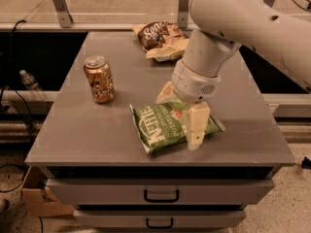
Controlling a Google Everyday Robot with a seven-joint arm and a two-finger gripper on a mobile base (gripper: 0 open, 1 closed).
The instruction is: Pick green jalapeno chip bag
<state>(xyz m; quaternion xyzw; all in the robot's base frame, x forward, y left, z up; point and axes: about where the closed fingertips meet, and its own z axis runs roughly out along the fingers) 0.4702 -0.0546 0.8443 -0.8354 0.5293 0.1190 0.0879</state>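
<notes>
Green jalapeno chip bag (159,128) lies flat, label up, near the front edge of the table (87,135), so a grasp from above looks natural. The gripper (181,110) hangs over its right half with jaws spread, one finger on either side, the bag between them.

— Light where you are?
— Dim, with an amber cast over everything. Your desk (97,130) top is evenly lit, with a dull sheen and no hard glare.
— Brightest spots?
— The pale arm (243,18), and a small highlight on the can (98,79) top. The pincer (183,111), fingers apart over the green jalapeno chip bag (155,127), is lit from above. The recess under the desk's lip is dark.
</notes>
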